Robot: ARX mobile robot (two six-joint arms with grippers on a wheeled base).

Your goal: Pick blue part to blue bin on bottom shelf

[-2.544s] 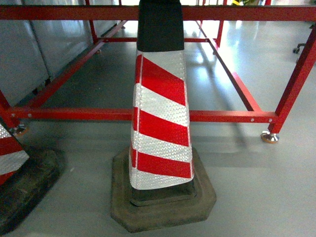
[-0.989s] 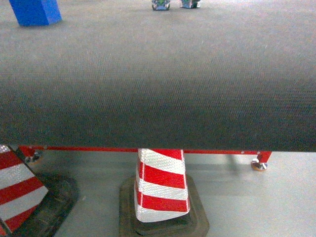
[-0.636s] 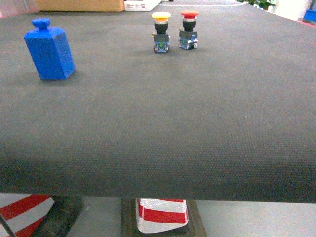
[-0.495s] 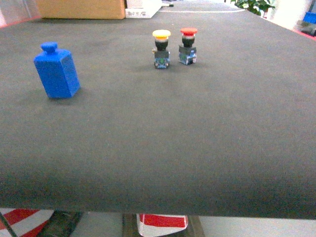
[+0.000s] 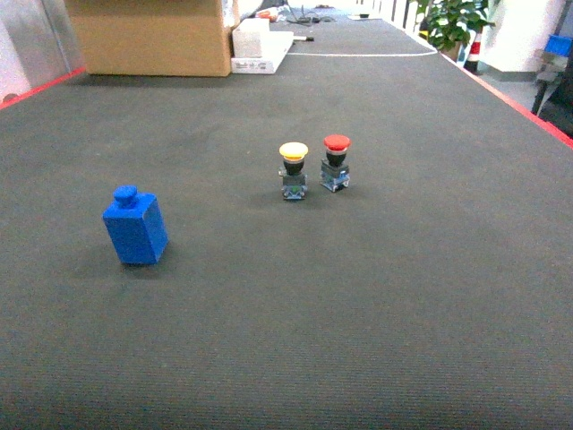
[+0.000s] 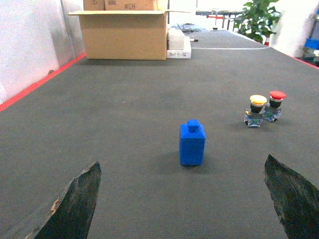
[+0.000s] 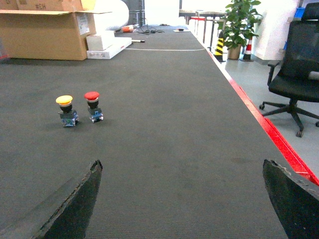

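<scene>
Currently the blue part (image 5: 135, 227) is standing upright on the dark mat of the bench (image 5: 358, 313), at the left of the head view and nearer than the two push buttons. It is a small blue block with a round stud on top, sitting alone with bare mat all around it. Further back and to the right, the yellow-capped button (image 5: 293, 169) and the red-capped button (image 5: 336, 162) are standing just beside each other, yellow on the left. Along the far left edge a cardboard box (image 5: 150, 38) is resting, with a white box (image 5: 260, 47) just to its right; a potted plant (image 5: 450, 21) is showing at the far right. The left tool (image 6: 184, 199) is facing the blue part, its two dark fingers (image 6: 70, 206) spread wide apart at the frame's lower corners, released and touching nothing; the part is sitting well ahead, roughly centred between them. The right tool (image 7: 184, 199) is likewise gaping wide and holding nothing, looking over bare mat with the two buttons at its far left. An office chair (image 7: 301, 74) is standing off the bench's red edge on the right.
</scene>
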